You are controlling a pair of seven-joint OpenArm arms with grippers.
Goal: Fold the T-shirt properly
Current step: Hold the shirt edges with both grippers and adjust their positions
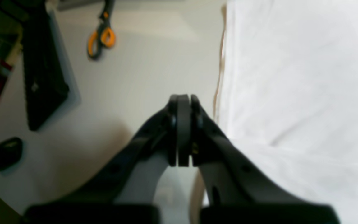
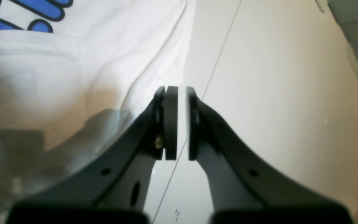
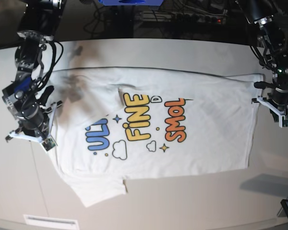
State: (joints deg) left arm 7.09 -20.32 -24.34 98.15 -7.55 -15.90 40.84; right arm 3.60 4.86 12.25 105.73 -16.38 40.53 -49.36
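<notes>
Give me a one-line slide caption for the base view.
White T-shirt spread print-up on the table, left gripper and right gripper poised at opposite edges.

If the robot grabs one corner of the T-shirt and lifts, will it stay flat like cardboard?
Probably not. The T-shirt lies limp with wrinkles and a folded-over sleeve, so it would likely droop. It looks thin, so probably light, and may drag across the smooth table.
</notes>
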